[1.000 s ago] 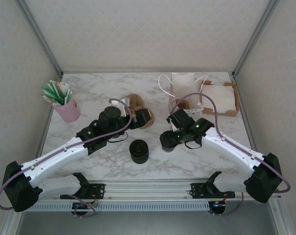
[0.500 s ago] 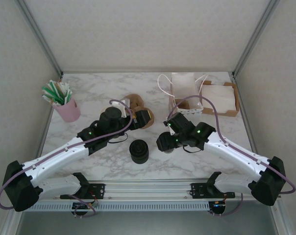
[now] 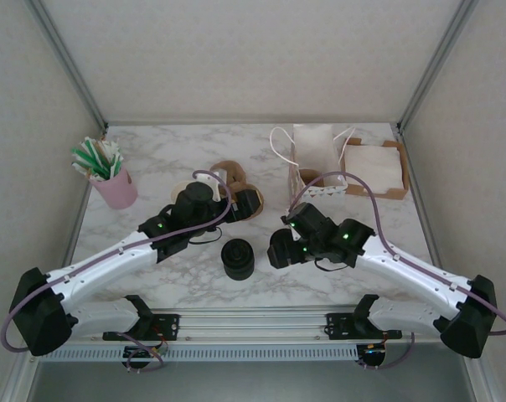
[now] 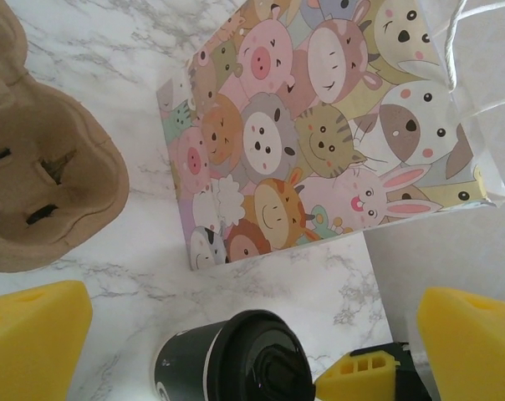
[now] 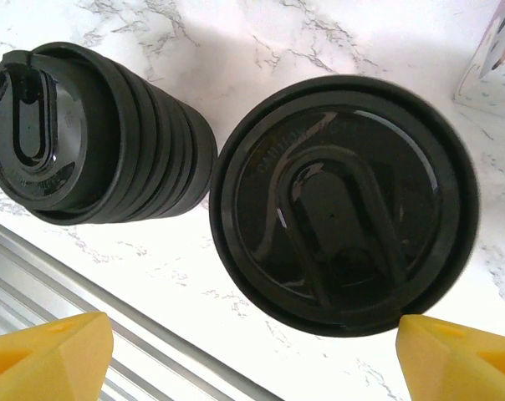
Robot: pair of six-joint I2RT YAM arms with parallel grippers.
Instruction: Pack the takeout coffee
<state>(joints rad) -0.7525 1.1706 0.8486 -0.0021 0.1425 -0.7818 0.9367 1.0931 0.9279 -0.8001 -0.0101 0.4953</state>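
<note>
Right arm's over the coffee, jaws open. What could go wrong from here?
1. The stack of lids sits right beside the coffee cup; the right gripper, jaws open over both, may clip the stack when closing.
2. A grip high on the cup could pop its top off.
3. The left gripper hovers close, so the arms might collide en route to the bag.

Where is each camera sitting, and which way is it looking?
Top external: high behind the arms, looking down at the marble table; both arms show.
Left wrist: on the left arm, looking down at the animal bag and carrier; left fingertips frame it.
Right wrist: straight down over the takeout coffee and lid stack; right fingertips at the corners.
Shared: both wrist views hold the takeout coffee.
</note>
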